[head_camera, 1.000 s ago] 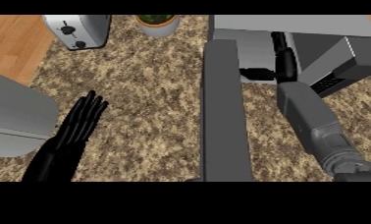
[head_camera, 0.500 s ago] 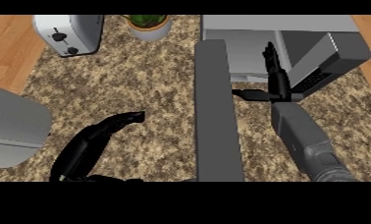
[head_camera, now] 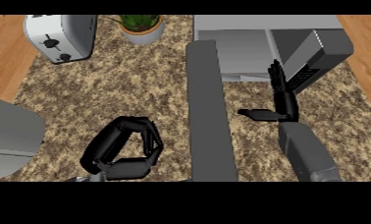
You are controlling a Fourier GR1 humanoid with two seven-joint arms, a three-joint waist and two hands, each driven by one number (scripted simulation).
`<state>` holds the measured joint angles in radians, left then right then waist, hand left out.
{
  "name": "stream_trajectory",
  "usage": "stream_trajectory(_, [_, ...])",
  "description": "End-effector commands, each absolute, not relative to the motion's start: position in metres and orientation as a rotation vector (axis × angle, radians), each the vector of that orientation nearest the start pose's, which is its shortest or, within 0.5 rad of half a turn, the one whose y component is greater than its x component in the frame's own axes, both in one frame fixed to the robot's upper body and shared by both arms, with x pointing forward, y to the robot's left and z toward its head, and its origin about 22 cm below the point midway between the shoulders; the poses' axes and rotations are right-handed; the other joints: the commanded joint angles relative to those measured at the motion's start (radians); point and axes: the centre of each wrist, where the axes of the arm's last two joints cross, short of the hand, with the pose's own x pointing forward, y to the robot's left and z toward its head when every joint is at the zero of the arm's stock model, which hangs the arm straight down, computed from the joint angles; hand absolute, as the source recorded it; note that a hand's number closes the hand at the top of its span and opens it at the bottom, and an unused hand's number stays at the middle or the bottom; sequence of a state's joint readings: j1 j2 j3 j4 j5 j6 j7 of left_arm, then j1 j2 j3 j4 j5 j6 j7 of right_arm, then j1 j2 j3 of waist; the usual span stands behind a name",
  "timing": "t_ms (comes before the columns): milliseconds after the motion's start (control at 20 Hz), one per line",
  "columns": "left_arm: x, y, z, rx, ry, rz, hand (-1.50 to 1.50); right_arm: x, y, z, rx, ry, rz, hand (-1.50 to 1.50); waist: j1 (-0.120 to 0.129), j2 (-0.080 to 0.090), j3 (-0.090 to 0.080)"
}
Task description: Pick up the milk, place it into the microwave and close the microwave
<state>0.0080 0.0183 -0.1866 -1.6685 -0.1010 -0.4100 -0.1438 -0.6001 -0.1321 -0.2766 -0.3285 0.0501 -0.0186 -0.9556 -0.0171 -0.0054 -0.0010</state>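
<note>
Your right hand (head_camera: 281, 95) sits in front of the microwave (head_camera: 253, 46), fingers straight and pointing up toward its opening, thumb stuck out to the left; it grips nothing. The microwave door (head_camera: 210, 110) stands open, swung out toward you as a long grey slab running down the middle of the speckled table (head_camera: 87, 90). Your left hand (head_camera: 127, 144) is low on the table left of the door, fingers curled into a loop with nothing inside them. You cannot make out the milk anywhere; the microwave's cavity looks pale grey and may hide it, but the view is too poor to tell. A toaster (head_camera: 59, 36) stands at the upper left, a potted plant (head_camera: 141, 27) just beside it.
</note>
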Motion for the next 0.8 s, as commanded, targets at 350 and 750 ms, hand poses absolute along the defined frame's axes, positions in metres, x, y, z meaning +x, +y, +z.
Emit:
stream_trajectory(350, [0.253, 0.138, -0.015, -0.455, -1.573, -0.796, 1.5, 0.27, -0.271, -0.114, -0.066, -1.876, 0.102, -1.5, -0.036, -0.007, -0.003])
stream_trajectory(750, [0.251, 0.089, -0.041, -0.587, -1.516, -0.892, 1.5, 0.211, -0.307, -0.084, -0.109, -1.912, 0.078, -1.5, -0.041, 0.001, -0.002])
